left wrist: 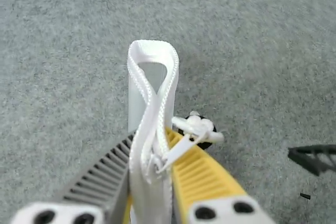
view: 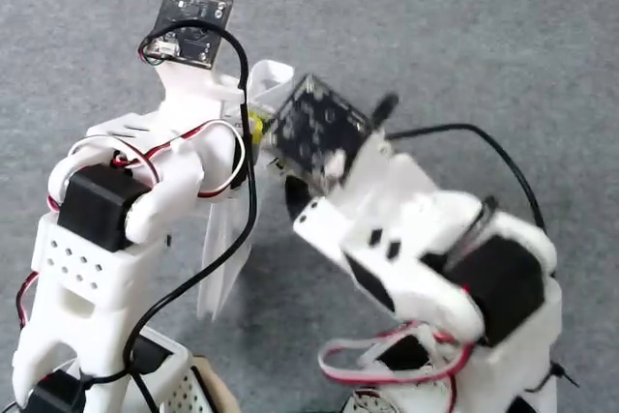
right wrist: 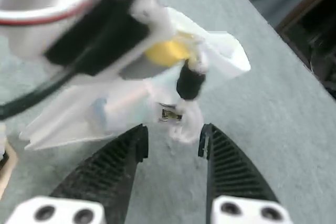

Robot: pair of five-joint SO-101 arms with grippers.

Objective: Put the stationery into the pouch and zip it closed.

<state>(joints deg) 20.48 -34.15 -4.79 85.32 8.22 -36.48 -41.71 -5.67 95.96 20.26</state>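
Clamping the white pouch [left wrist: 152,77] is the left tool [left wrist: 152,140]. The right tool [right wrist: 173,140], jaws apart, is at the pouch's 3 o'clock

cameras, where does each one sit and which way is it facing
High view: fixed above the table, looking down on both arms and the pouch hanging between them.
Left wrist view: on the left arm, looking along the left gripper, clamped on the pouch, toward the table.
Right wrist view: on the right arm, looking past the open right gripper at the pouch and its zip pull.
Shared: both wrist views show the pouch, the zip pull and the left gripper's yellow finger.
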